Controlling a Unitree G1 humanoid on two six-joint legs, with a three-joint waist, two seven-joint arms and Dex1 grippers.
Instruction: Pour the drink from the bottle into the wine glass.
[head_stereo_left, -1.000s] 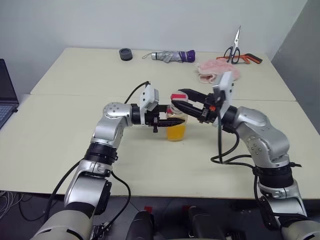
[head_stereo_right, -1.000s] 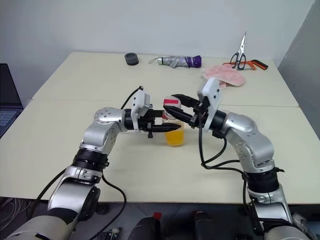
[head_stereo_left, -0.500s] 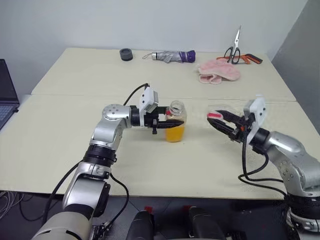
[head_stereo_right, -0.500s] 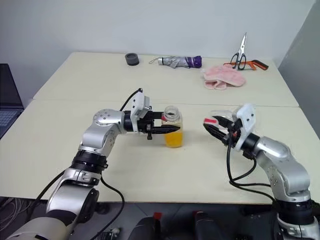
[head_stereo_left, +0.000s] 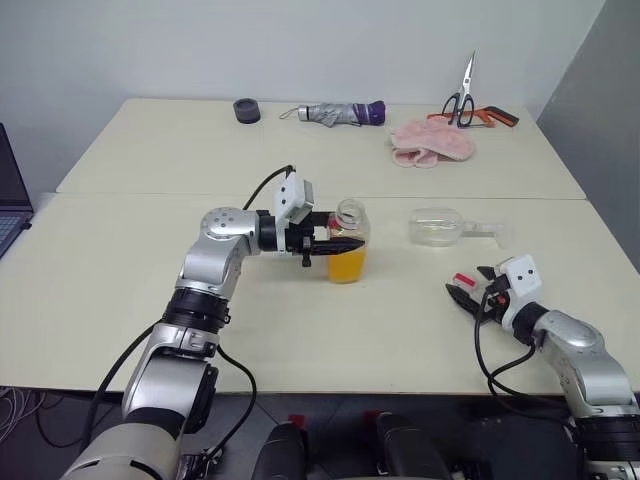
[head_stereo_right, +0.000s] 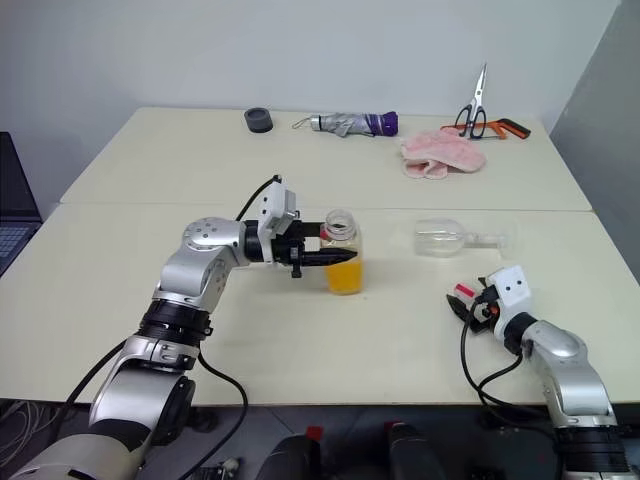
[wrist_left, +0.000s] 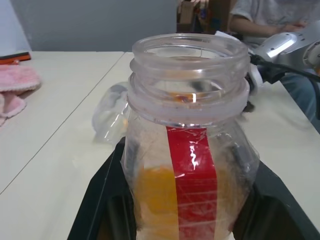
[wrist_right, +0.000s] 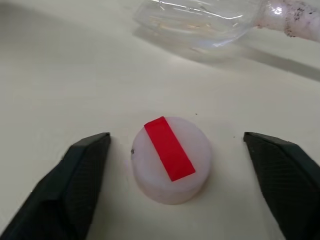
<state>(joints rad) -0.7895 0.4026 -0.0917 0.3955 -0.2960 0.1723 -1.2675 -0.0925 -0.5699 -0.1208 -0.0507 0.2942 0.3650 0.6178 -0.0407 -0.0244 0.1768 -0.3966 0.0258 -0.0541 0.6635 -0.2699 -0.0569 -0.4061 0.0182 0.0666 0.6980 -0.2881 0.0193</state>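
My left gripper (head_stereo_left: 352, 244) is shut on the bottle (head_stereo_left: 346, 243), which stands upright on the table near the middle with its mouth uncapped. The orange drink (head_stereo_left: 346, 267) fills its lower half. In the left wrist view the bottle (wrist_left: 192, 150) with its red stripe sits between the black fingers (wrist_left: 107, 195). The wine glass (head_stereo_left: 437, 225) lies on its side to the right of the bottle, stem pointing right. My right gripper (wrist_right: 176, 137) is open low at the front right. The red-and-white cap (wrist_right: 170, 157) rests on the table between its fingers (wrist_right: 85, 170).
On the far table lie a folded umbrella (head_stereo_left: 335, 112), a small black round thing (head_stereo_left: 246, 110), a pink cloth (head_stereo_left: 432, 140) and scissors (head_stereo_left: 465, 95). A laptop (head_stereo_left: 8, 200) sits at the left edge. A person (wrist_left: 260, 15) sits beyond the table's right side.
My right gripper came away from the bottle's mouth with the cap, swung down and to the right, and opened with the cap on the table. The left gripper and bottle stayed put.
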